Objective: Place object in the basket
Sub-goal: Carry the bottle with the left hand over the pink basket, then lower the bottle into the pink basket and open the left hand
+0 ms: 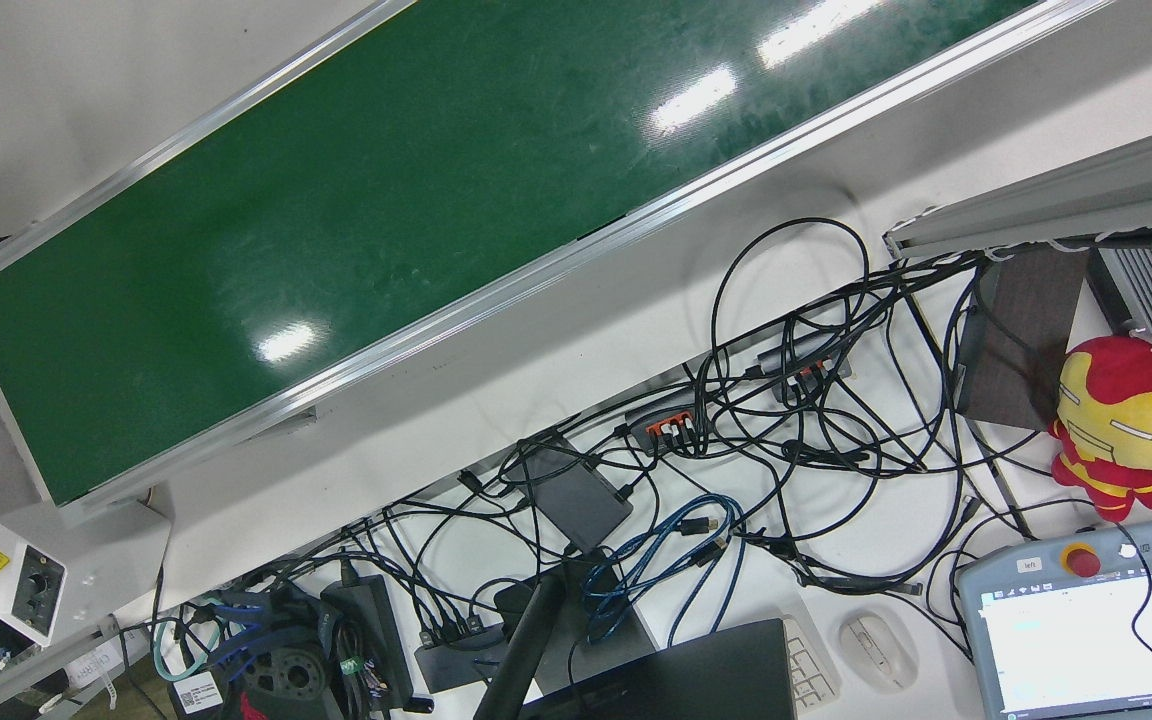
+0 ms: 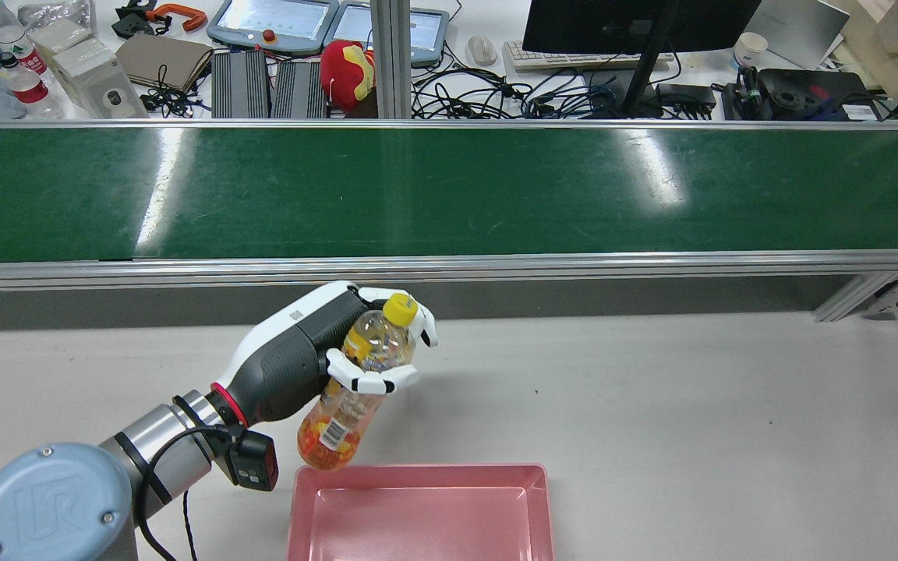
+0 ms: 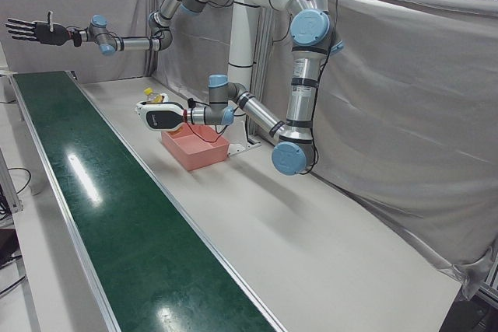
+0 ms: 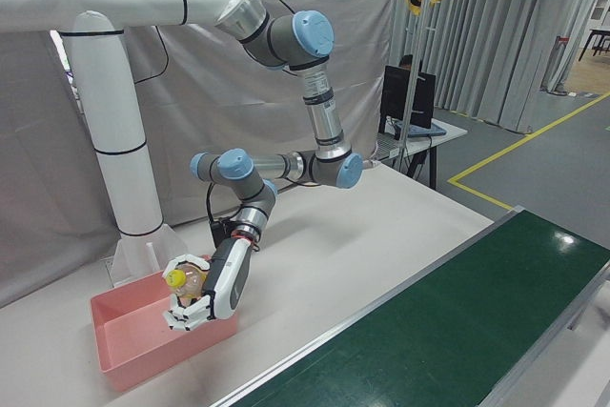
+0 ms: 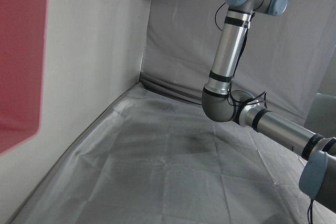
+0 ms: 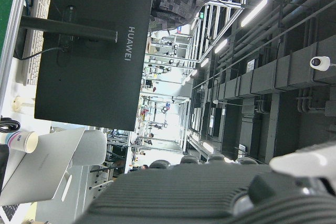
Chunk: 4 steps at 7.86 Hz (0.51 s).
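The bottle (image 2: pixel 355 382) is clear with a yellow cap (image 2: pixel 400 309), a yellow-and-white printed label and orange and yellow contents at its base. The left hand (image 2: pixel 316 354) has a white and dark grey shell, white fingers (image 2: pixel 363 380) and a red ring at the wrist. The basket (image 2: pixel 420 513) is plain pink. The conveyor belt (image 2: pixel 449 191) is dark green with silver rails. The counter (image 2: pixel 652 405) is pale grey. The right hand (image 3: pixel 35 31) is black. Both arms are silver with light blue joint caps. Behind the belt, a plush toy (image 1: pixel 1121 425) is red and yellow.
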Motion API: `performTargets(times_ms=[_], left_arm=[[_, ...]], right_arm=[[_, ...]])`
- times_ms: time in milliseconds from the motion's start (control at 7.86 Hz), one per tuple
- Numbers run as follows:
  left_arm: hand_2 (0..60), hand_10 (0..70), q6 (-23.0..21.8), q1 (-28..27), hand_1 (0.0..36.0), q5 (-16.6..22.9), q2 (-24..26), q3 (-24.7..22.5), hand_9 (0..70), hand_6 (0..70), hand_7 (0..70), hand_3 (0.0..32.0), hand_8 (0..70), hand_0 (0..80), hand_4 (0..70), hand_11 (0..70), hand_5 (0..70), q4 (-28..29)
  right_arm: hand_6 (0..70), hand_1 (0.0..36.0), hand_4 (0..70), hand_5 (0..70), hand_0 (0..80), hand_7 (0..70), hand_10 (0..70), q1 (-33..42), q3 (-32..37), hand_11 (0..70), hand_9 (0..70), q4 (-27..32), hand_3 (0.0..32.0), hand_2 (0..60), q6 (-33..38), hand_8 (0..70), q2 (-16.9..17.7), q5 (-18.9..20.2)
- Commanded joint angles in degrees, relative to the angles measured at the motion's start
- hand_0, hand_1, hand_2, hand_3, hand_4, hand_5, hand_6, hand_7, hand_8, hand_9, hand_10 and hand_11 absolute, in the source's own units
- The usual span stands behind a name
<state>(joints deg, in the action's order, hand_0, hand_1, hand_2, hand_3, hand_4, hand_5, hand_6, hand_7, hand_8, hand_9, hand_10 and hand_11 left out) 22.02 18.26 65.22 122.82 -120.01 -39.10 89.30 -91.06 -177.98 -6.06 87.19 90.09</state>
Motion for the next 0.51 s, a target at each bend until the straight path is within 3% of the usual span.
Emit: performTargets(times_ms=[0, 127, 255, 382], left_arm=[[47.2, 55.4, 2.0, -5.3, 20.2, 0.0, -0.1, -2.5, 70.0, 39.3, 41.5, 0.0, 61.5, 56.0, 50.1, 70.0, 70.0, -5.2], [32.5, 49.5, 2.8, -7.3, 18.5, -0.1, -0.1, -4.6, 69.7, 33.0, 35.2, 0.0, 54.2, 57.0, 45.7, 70.0, 70.0, -11.0], [1.6, 40.2, 4.5, -8.5, 14.3, -0.1, -0.5, -6.3, 50.9, 17.5, 22.4, 0.0, 39.4, 57.8, 32.8, 57.5, 64.0, -14.6], [0.0, 31.7, 5.0, -9.2, 14.2, -0.1, -0.6, -7.5, 30.1, 7.4, 10.2, 0.0, 22.8, 55.1, 15.5, 46.8, 45.5, -16.2]], right_arm=[[0.0, 0.0, 0.0, 0.0, 0.0, 0.0, 0.0, 0.0, 0.0, 0.0, 0.0, 0.0, 0.0, 0.0, 0.0, 0.0, 0.0, 0.0], [0.0, 0.0, 0.0, 0.0, 0.0, 0.0, 0.0, 0.0, 0.0, 0.0, 0.0, 0.0, 0.0, 0.0, 0.0, 0.0, 0.0, 0.0], [0.0, 0.0, 0.0, 0.0, 0.0, 0.0, 0.0, 0.0, 0.1, 0.0, 0.0, 0.0, 0.0, 0.0, 0.0, 0.0, 0.0, 0.0], [0.0, 0.0, 0.0, 0.0, 0.0, 0.0, 0.0, 0.0, 0.2, 0.0, 0.0, 0.0, 0.0, 0.0, 0.0, 0.0, 0.0, 0.0]])
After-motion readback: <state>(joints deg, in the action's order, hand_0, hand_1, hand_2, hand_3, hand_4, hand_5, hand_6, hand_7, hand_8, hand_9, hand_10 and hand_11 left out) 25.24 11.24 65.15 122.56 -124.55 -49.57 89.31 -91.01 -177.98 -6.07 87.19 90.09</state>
